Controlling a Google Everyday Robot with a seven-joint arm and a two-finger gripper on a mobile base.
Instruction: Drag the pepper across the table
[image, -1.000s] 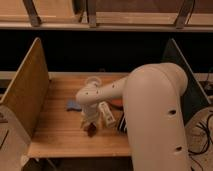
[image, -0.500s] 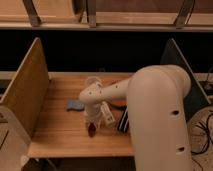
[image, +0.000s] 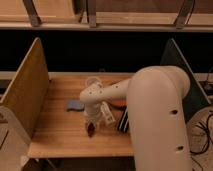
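The pepper (image: 91, 131) is small, slim and dark red. It lies on the pale wooden table (image: 60, 132) near the front edge, left of centre. My gripper (image: 93, 124) hangs from the big white arm (image: 155, 110) and points down right over the pepper, at or touching its top end. The blur hides how the gripper meets the pepper.
A blue flat object (image: 74, 105) lies left of the gripper. An orange plate (image: 119, 103) shows partly behind the arm. A black bar (image: 123, 120) lies right of the gripper. Upright boards stand at the left (image: 25, 92) and right (image: 182, 75) sides.
The gripper and the pepper below it have hardly moved, but the gripper has closed. The blue object and the black bar have stayed put.
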